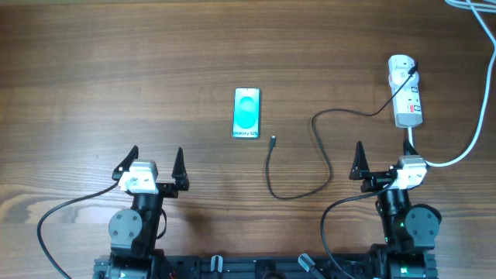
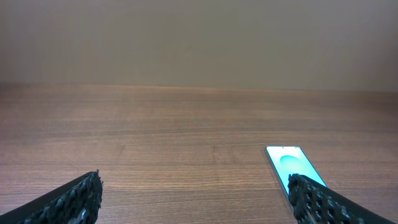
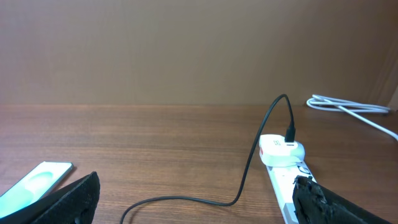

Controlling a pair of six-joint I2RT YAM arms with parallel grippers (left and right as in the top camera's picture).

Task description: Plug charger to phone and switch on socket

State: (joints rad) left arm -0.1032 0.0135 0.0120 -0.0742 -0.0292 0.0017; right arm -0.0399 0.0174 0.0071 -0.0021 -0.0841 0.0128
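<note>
The phone (image 1: 246,113) lies flat mid-table with its cyan screen up and a white strip at its near end. It also shows in the left wrist view (image 2: 292,164) and the right wrist view (image 3: 34,182). The charger's thin black cable (image 1: 325,159) loops from the socket to a free connector tip (image 1: 273,140) just right of the phone. The white socket (image 1: 405,91) lies at the right, with the charger plugged into its far end (image 3: 283,149). My left gripper (image 1: 153,167) is open and empty, near the front edge. My right gripper (image 1: 385,163) is open and empty, just in front of the socket.
The socket's thick white cord (image 1: 473,147) curves along the table's right side to the far right corner (image 3: 348,107). Bare wooden table (image 1: 116,77) lies around the phone.
</note>
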